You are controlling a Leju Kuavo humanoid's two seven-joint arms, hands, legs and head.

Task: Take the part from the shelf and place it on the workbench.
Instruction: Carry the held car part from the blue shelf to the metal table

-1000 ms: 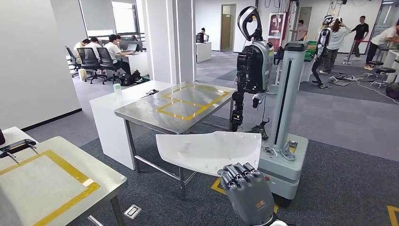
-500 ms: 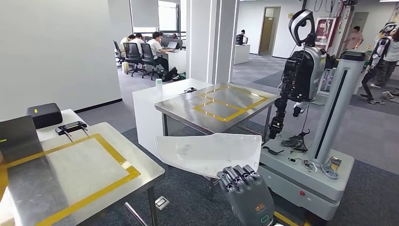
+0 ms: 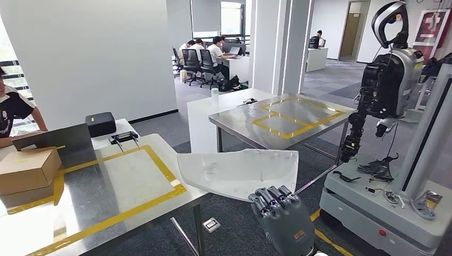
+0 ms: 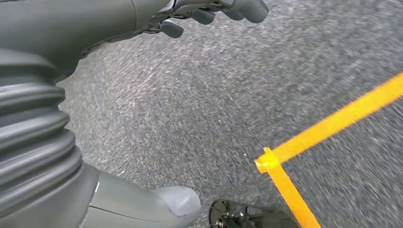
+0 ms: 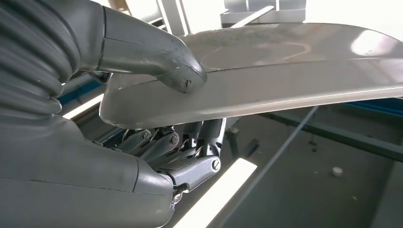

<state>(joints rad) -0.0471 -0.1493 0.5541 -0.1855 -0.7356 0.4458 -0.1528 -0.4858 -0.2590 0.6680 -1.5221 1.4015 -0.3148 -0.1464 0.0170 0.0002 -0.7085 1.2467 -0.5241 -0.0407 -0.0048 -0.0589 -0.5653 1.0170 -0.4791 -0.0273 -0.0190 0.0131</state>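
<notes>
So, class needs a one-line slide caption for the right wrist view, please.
Right hand grips the white part, thumb on top and fingers beneath.

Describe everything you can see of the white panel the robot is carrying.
The white panel is a thin, glossy, plastic-looking sheet, gently curved, with rounded corners and faint scuff marks. It is held roughly level in the air beside the near steel workbench, not touching it. The right robot hand grips its near edge, thumb pressed on one face, fingers under the other.
</notes>
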